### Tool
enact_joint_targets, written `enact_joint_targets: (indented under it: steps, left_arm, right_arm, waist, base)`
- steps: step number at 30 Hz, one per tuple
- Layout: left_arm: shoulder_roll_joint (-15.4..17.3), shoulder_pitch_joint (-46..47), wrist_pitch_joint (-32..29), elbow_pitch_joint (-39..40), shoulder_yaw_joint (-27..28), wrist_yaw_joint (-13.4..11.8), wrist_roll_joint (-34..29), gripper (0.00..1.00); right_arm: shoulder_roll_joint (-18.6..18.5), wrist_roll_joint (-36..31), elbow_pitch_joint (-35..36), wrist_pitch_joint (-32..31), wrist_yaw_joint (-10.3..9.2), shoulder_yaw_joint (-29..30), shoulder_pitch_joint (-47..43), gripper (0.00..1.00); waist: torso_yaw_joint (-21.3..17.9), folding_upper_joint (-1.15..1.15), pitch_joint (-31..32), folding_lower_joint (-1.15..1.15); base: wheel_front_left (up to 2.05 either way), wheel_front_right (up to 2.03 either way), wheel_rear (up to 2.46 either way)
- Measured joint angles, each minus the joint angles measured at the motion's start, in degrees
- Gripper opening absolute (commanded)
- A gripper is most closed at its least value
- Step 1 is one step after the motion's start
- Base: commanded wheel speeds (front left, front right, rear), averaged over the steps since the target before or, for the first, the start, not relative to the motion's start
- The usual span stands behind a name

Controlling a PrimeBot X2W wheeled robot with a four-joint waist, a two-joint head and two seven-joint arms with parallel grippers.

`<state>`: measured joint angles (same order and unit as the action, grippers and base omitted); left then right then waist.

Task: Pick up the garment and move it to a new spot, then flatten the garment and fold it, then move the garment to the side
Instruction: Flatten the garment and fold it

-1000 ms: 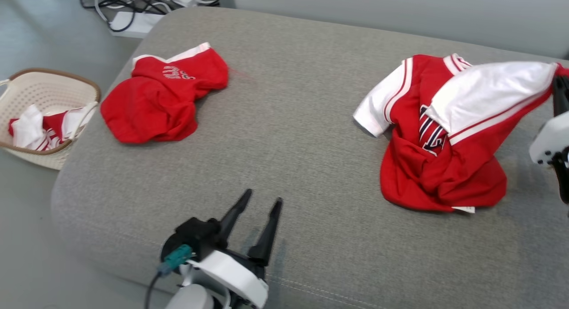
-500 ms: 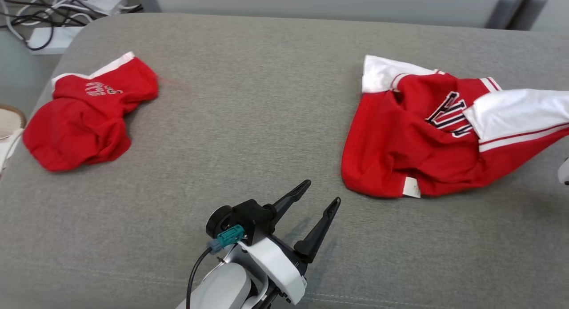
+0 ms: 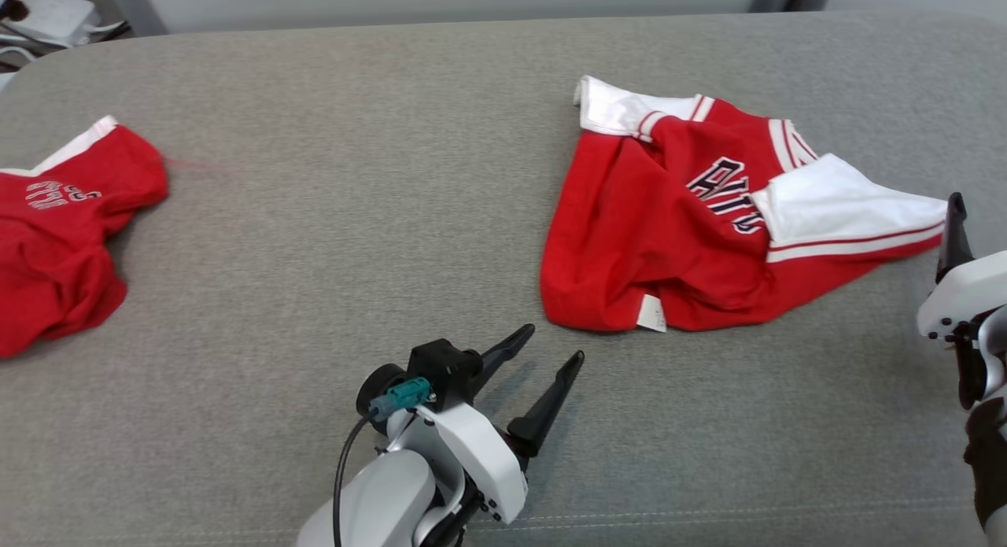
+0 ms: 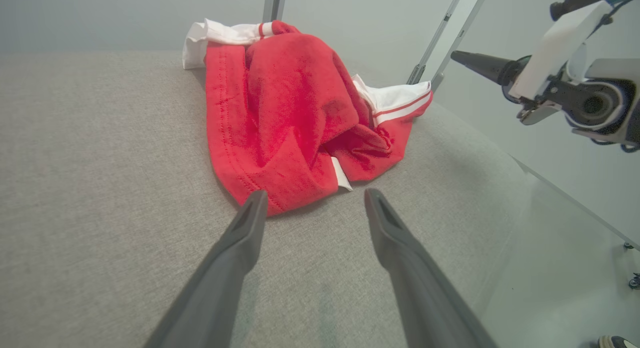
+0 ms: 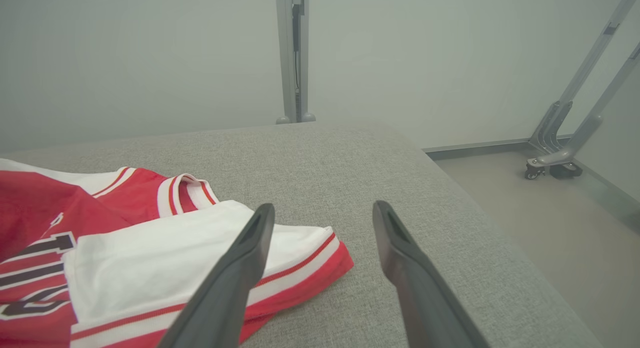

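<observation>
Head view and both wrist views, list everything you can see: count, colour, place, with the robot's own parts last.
grey fabric cushion: one, grey, bearing both garments.
red and white jersey with dark lettering: one, crumpled on the cushion's right half.
red garment with white trim: one, on the cushion's far left.
white box with cables: one, white, beyond the cushion's far left corner.
grey metal post: one, against the wall behind the cushion.
grey wheeled frame legs: two, on the floor beside the cushion.
left gripper: one, dark jaws open, near the jersey's front hem.
right gripper: one, dark jaws open, at the jersey's white sleeve, holding nothing.
</observation>
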<state>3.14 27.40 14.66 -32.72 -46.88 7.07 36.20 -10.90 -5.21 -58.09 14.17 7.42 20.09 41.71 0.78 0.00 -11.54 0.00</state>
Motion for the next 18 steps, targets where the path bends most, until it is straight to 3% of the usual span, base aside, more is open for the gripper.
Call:
enact_joint_targets:
  steps: [11, 16, 18]
  left_arm:
    - [-0.3, 5.9, 0.0, -10.9, 0.9, 0.0, 0.8, 1.0]
    - [-0.4, 7.6, 0.0, -13.4, 1.9, -0.8, -4.7, 1.0]
    - [-0.4, 7.6, 0.0, -14.4, 2.9, -2.0, -7.0, 1.0]
  right_arm:
    - [4.1, 0.5, 5.3, 0.0, 0.0, -4.1, 0.0, 1.0]
    - [6.3, 4.3, 11.3, 0.0, 0.0, -10.2, -1.1, 1.0]
    - [7.0, 8.0, 15.8, 0.1, 0.0, -15.2, -3.2, 1.0]
  waist:
    - [-7.4, 0.0, -1.5, 0.0]
    - [-10.6, 0.0, -1.9, 0.0]
    - [-12.2, 0.0, -2.2, 0.0]
  base:
    - [0.0, 0.0, 0.0]
    - [0.0, 0.0, 0.0]
    - [0.0, 0.0, 0.0]
